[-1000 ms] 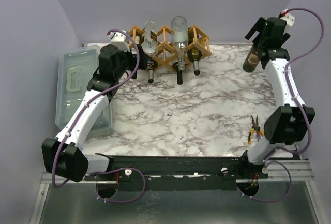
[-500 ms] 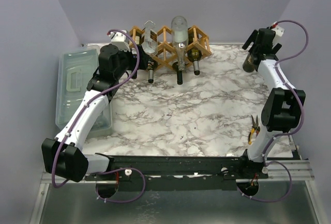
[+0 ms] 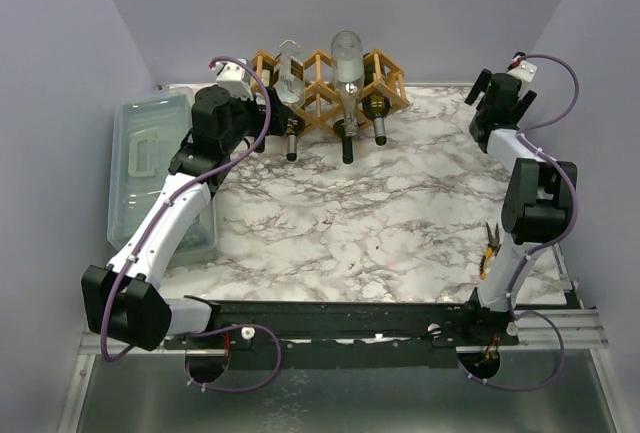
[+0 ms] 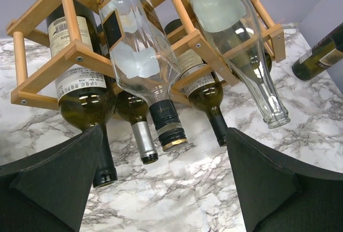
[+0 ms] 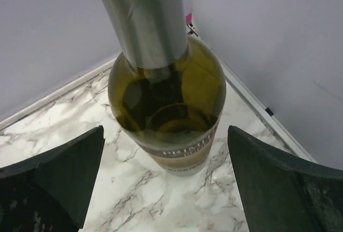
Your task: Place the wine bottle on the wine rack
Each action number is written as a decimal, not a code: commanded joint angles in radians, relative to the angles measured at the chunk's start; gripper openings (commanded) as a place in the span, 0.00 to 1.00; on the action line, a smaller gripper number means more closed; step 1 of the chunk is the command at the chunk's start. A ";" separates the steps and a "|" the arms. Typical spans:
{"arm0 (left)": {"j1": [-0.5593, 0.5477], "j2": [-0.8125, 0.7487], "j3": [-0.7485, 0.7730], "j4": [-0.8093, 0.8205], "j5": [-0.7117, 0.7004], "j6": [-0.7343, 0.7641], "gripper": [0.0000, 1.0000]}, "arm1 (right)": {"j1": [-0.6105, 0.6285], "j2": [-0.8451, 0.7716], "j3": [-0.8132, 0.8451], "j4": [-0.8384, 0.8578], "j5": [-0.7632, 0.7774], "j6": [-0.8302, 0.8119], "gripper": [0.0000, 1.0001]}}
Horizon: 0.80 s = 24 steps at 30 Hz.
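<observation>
right tool (image 5: 165, 131) gaping over wine bottle (image 5: 167, 95) — left tool (image 4: 164, 132) gaping at wine rack (image 4: 80, 55)

I see the wine bottle (image 5: 166, 98) standing upright at about 2 o'clock on the table (image 3: 400, 213), in the far corner: olive-green glass, grey foil neck, pale label. The wine rack (image 4: 80, 53), a light wooden diamond lattice, sits at 12 o'clock, with other bottles (image 4: 139, 44) lying in its cells.
</observation>
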 commanded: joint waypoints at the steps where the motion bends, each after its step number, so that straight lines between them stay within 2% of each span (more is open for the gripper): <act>1: 0.002 0.015 0.011 0.008 0.023 -0.002 0.98 | -0.010 0.084 0.047 0.111 0.025 -0.065 1.00; 8: 0.002 0.024 0.013 0.005 0.027 0.000 0.99 | -0.027 0.124 0.028 0.200 0.015 -0.104 1.00; 19: 0.002 0.024 0.015 0.003 0.033 0.004 0.98 | -0.053 0.235 0.105 0.207 -0.099 -0.195 0.99; 22: 0.002 0.024 0.015 0.003 0.033 0.005 0.98 | -0.054 0.249 0.111 0.213 -0.177 -0.242 0.91; 24: 0.002 0.022 0.015 0.003 0.036 0.005 0.98 | -0.054 0.242 0.087 0.251 -0.214 -0.245 0.80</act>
